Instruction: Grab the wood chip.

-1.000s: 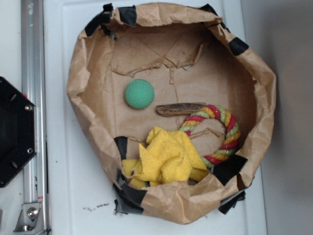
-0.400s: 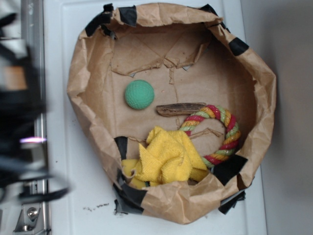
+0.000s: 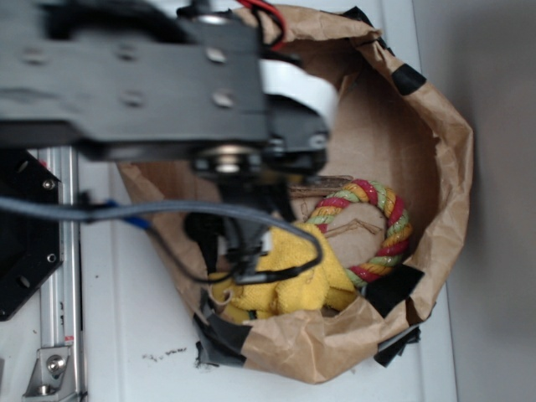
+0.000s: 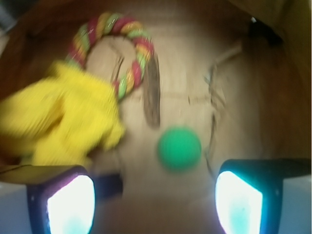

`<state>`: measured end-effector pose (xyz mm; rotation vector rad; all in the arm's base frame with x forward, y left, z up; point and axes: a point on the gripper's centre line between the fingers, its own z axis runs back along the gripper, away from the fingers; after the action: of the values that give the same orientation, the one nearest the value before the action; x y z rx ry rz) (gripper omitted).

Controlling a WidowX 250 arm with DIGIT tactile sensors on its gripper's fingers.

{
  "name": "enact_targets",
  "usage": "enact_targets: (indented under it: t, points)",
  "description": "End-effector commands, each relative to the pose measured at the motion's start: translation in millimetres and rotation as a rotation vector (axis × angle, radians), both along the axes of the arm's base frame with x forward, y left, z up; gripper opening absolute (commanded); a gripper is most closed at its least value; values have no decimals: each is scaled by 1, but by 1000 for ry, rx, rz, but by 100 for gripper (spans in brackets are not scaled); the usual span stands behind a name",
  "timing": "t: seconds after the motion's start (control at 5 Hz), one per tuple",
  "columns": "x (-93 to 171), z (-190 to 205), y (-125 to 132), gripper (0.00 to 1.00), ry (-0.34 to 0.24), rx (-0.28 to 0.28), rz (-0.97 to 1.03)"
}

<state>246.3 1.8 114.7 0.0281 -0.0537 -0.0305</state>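
Observation:
The wood chip (image 4: 152, 92) is a dark brown sliver lying flat on the paper bag's floor, beside the red-yellow-green rope ring (image 4: 114, 48). In the wrist view it lies ahead of my gripper (image 4: 155, 204), beyond the green ball (image 4: 179, 148). The gripper is open and empty, with its two fingers (image 4: 68, 202) wide apart above the bag floor. In the exterior view my arm (image 3: 167, 84) covers the ball and most of the chip. Only the chip's right end (image 3: 331, 179) shows there.
A crumpled yellow cloth (image 4: 63, 117) lies left of the chip, against the rope ring (image 3: 373, 230). The brown paper bag's raised walls (image 3: 444, 159) surround everything. Torn paper flaps (image 4: 214, 83) lie to the right of the ball. A metal rail (image 3: 59, 276) runs along the left.
My arm has swung in from the left and now hangs over the bag, hiding the ball and most of the chip. The objects have not moved.

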Motion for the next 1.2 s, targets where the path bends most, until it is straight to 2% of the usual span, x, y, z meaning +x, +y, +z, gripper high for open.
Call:
enact_targets:
  t: [0.0, 0.2, 0.6, 0.8, 1.0]
  points:
    - [25, -27, 10, 100, -42, 59, -91]
    - [21, -35, 14, 100, -69, 72, -139]
    - [31, -52, 10, 100, -79, 35, -221]
    - [35, -68, 2, 100, -70, 36, -239]
    - [34, -87, 13, 100, -33, 64, -220]
